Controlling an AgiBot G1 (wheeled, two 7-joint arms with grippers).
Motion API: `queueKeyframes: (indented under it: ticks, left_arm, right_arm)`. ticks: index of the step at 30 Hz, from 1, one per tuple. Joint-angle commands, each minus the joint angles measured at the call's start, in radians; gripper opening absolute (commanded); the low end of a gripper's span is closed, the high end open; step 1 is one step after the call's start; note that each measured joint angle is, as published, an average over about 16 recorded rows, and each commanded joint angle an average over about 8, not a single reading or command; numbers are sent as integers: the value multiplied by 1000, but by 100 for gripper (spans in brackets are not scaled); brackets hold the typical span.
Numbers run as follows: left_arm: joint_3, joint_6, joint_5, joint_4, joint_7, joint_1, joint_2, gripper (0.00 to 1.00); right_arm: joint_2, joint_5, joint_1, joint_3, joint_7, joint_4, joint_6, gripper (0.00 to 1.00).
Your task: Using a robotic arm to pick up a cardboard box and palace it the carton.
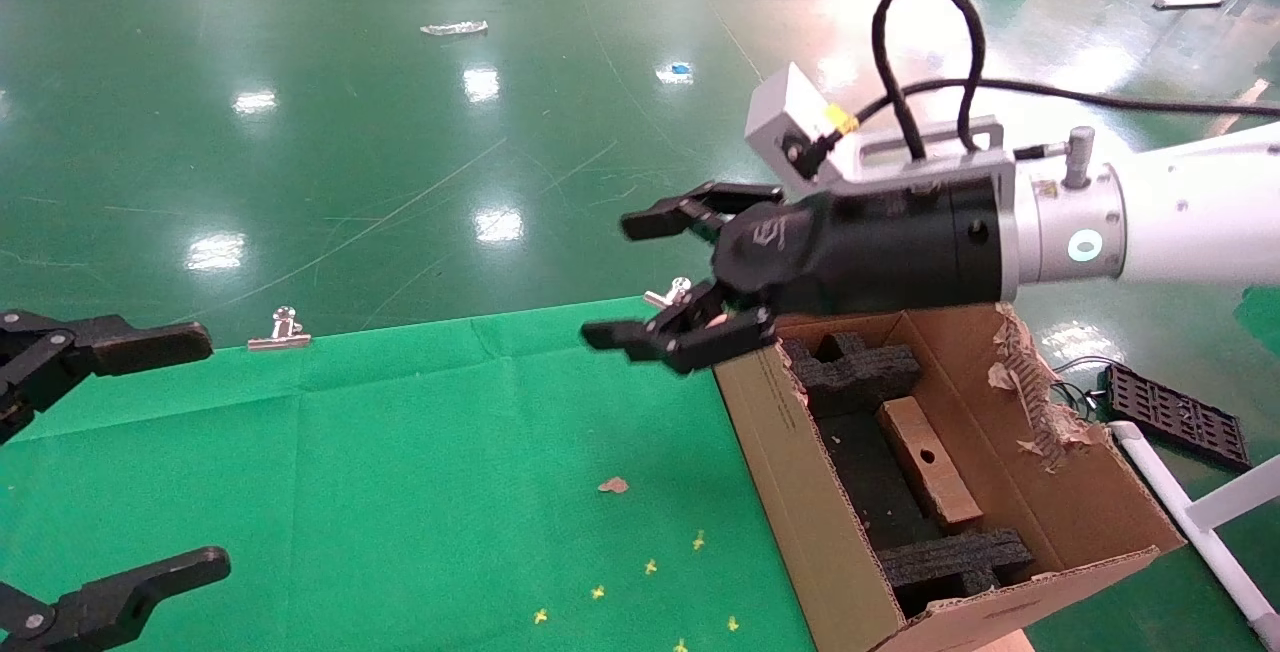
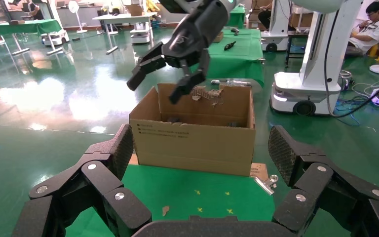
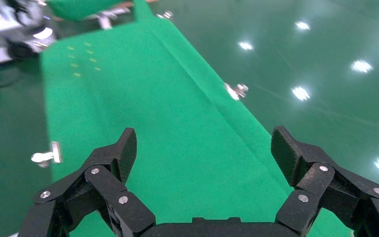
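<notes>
Right gripper [image 1: 655, 277] spread wide, empty, above carton's [image 1: 800, 502] left wall; box [image 1: 930, 462] lies inside between foam [image 1: 850, 372]. Left gripper [image 1: 150, 452] spread, parked over cloth [image 1: 400, 472]

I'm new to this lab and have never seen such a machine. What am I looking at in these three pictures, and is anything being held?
It is a robot with two arms, filmed from its head and from a camera on each wrist. In the head view, the white glossy arm's black right gripper hangs open and empty in the air, beside the large brown corrugated carton. The small narrow brown cardboard box with a round hole already lies inside, between black foam inserts. The plain black left gripper waits open at the table's left side, holding nothing. The left wrist view looks across the green cloth at the carton; the right wrist view looks down on the cloth. Metal clips pin the cloth's edge.
</notes>
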Motion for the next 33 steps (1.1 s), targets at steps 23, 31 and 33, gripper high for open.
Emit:
queueKeyframes:
  ticks: [23, 31, 33]
  left_arm:
    - [1, -1, -1, 0, 1, 0, -1, 100]
    - [1, -1, -1, 0, 1, 0, -1, 100]
    - [1, -1, -1, 0, 1, 0, -1, 100]
  right_arm:
    - [-41, 245, -502, 478, -234, 174, -140, 100]
    - [-43, 256, -519, 494, -238, 180, -145, 100]
    - [-43, 254, -513, 489, -237, 178, -143, 100]
